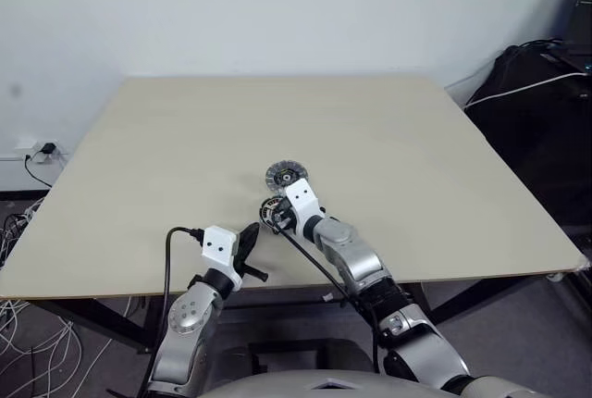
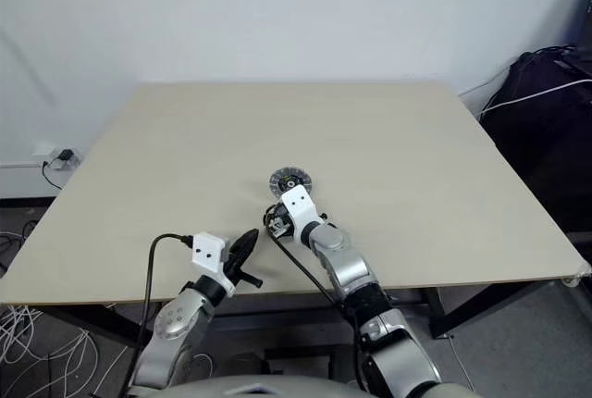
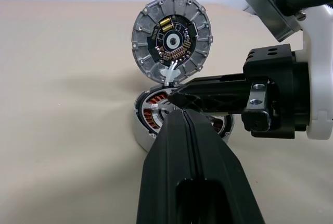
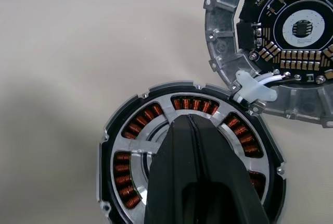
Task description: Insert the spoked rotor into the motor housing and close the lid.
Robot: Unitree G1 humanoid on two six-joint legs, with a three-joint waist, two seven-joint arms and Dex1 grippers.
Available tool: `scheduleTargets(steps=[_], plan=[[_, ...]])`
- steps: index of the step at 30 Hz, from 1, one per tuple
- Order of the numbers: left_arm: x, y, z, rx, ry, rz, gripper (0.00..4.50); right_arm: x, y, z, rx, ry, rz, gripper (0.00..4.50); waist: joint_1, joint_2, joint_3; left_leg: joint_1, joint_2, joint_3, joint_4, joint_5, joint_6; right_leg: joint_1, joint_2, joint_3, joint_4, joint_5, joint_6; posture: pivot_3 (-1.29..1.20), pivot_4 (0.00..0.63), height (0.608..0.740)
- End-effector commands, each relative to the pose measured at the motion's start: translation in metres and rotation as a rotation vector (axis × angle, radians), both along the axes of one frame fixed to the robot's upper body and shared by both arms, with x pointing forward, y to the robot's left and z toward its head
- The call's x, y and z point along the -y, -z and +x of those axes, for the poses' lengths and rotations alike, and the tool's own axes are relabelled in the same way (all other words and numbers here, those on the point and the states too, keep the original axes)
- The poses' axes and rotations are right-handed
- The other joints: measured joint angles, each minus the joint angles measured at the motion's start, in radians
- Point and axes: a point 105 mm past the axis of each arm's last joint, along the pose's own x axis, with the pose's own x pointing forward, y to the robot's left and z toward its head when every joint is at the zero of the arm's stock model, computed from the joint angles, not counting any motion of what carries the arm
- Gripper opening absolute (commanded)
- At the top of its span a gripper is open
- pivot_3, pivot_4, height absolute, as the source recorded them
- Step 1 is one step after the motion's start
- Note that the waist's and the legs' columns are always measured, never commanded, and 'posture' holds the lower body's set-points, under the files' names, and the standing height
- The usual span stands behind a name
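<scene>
Right wrist view showed the right gripper (image 4: 191, 121), fingers pressed together w/ nothing between them, poised directly over the middle of the motor housing (image 4: 130, 146). The housing lay flat on the table (image 4: 67, 52), copper windings in a ring around a pale silver plate w/ spokes. That plate looked like the spoked rotor (image 4: 156, 130), already seated inside, tho the fingers hid its centre, so this is a judgement.

The lid (image 4: 270, 41) lay just beyond the housing, touching its rim, circuit-board side up, joined to it by a white clip and thin wires. From the robot's head, lid sat farther from the robot than the housing (image 1: 270, 214), ahead and to the right of the right gripper (image 1: 276, 222).

Left gripper (image 1: 248, 242), also clenched on nothing, hung near the table's front edge, to the left of the housing and apart from it. Right arm was plainly the nearer one.

Next move likely turns on that: lid lies past the fingertips, off to the right of the line the right gripper pointed, hinged at the near rim by the wires, so it would need flipping back toward the robot.
</scene>
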Motion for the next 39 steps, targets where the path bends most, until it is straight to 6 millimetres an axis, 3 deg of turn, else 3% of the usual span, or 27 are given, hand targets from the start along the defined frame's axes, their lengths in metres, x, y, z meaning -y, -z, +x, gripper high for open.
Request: scheduleTargets(steps=[1, 4, 7, 17, 27, 39], plan=[[0.005, -0.012, 0.005, 0.040, 0.015, -0.016, 0.02, -0.006, -0.032, 0.000, 0.098, -0.106, 0.011, 0.00, -0.001, 0.000, 0.000, 0.000, 0.000, 0.000, 0.000, 0.000, -0.001, -0.001, 0.000, 0.000, 0.000, 0.000, 0.000, 0.00, 0.000, 0.740], [0.006, -0.012, 0.006, 0.035, 0.018, -0.023, 0.02, -0.003, -0.040, -0.007, 0.118, -0.209, -0.045, 0.00, -0.001, 0.000, 0.000, 0.000, 0.000, 0.000, 0.000, 0.000, 0.001, 0.000, 0.000, 0.000, 0.000, 0.000, 0.000, 0.00, 0.000, 0.740], [0.007, -0.012, 0.006, 0.030, 0.017, -0.027, 0.00, 0.000, -0.044, -0.011, 0.124, -0.272, -0.090, 0.60, 0.000, 0.000, 0.000, 0.000, 0.000, 0.000, 0.000, -0.001, 0.003, 0.000, 0.000, 0.000, 0.000, 0.000, 0.000, 0.00, 0.000, 0.740], [0.004, -0.005, 0.008, 0.012, 0.005, -0.030, 0.00, 0.001, -0.043, -0.020, 0.148, -0.453, -0.264, 3.75, 0.001, 0.000, 0.000, 0.000, 0.000, 0.000, 0.000, -0.001, 0.002, 0.000, 0.000, 0.000, 0.000, 0.000, 0.000, 0.00, 0.000, 0.740], [0.006, -0.002, 0.008, 0.001, 0.004, -0.042, 0.00, 0.013, -0.041, -0.021, 0.162, -0.725, -0.540, 3.75, 0.001, 0.000, 0.000, 0.001, 0.000, 0.000, 0.000, -0.001, 0.002, 0.000, 0.000, 0.000, 0.000, 0.000, 0.000, 0.00, 0.000, 0.740], [0.005, -0.001, 0.009, 0.003, -0.004, -0.050, 0.00, 0.013, -0.032, -0.014, 0.094, -0.827, -0.616, 3.75, 0.001, 0.000, 0.000, 0.000, 0.000, 0.000, 0.000, 0.001, -0.001, 0.001, 0.000, -0.001, 0.000, 0.000, 0.000, 0.00, 0.000, 0.740]])
